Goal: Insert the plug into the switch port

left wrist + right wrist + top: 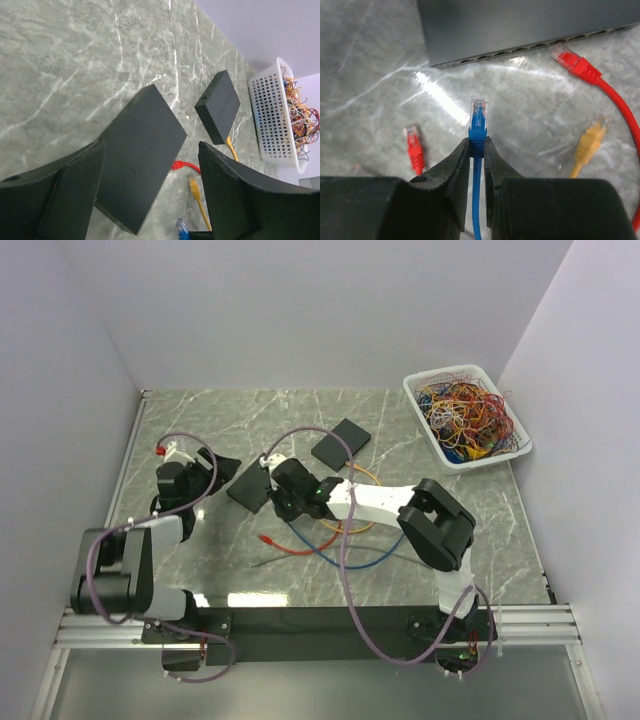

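Note:
My right gripper (477, 146) is shut on the blue plug (478, 120), which points at the row of ports (520, 48) on the front of the black switch (520, 22), a short gap away. In the top view the right gripper (277, 500) sits just right of that switch (250, 487). My left gripper (150, 150) stands open beside the same switch (142, 150), not around it. Whether it touches the switch I cannot tell. In the top view the left gripper (216, 471) is at the switch's left corner.
A second black switch (340, 443) lies further back, with a yellow cable at it. Loose red plugs (414, 147) (575, 62) and a yellow plug (590, 142) lie around the blue one. A white basket (420, 400) of tangled wires stands at the back right.

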Robot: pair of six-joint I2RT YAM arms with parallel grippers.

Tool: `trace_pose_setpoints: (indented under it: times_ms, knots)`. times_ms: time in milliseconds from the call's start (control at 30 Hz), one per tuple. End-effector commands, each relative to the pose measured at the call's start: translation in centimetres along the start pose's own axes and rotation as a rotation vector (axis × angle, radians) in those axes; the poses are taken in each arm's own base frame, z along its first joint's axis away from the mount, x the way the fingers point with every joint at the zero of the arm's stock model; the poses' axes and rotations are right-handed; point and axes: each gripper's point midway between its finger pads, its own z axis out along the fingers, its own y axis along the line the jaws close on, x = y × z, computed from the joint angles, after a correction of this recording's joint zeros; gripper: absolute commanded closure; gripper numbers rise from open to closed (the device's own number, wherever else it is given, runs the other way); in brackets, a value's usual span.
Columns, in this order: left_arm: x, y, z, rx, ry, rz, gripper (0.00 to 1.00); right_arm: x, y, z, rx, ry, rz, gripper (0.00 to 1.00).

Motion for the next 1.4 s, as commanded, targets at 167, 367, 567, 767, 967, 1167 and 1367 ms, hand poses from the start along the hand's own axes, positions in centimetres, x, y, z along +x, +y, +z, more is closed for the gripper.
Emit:
trace_pose_setpoints:
  times_ms: [167, 367, 567, 767, 967, 1167, 1367]
  knots:
    - [-0.9, -0.8, 2.2, 0.183, -0.002, 0.009, 0.20, -1.6, -1.3, 2.6, 0.041, -0.010, -0.010, 1.00]
    - [-0.2, -0.1, 2.7, 0.169, 0.020, -0.009, 0.24, -2.2, -1.9, 3.3, 0.073, -0.010, -0.022, 1.00]
    - [-0.2, 0.7, 2.9, 0.111, 0.028, -0.025, 0.28, -1.7, -2.1, 4.0, 0.067, 0.001, -0.015, 1.00]
    - [-1.1, 1.0, 2.9, 0.028, 0.024, 0.010, 0.30, -1.9, -1.9, 4.2, 0.063, 0.003, -0.009, 1.00]
    - [-2.3, 1.2, 2.4, -0.113, 0.011, 0.108, 0.30, -1.4, -1.4, 4.4, 0.037, 0.019, 0.011, 1.00]
    - [-2.7, 2.2, 2.1, -0.203, 0.043, 0.187, 0.31, -1.6, -1.0, 3.8, 0.027, 0.020, 0.027, 1.00]
    - [-1.6, 2.1, 0.5, -0.148, 0.019, 0.217, 0.31, -1.8, -1.0, 3.0, 0.031, 0.013, 0.032, 1.00]
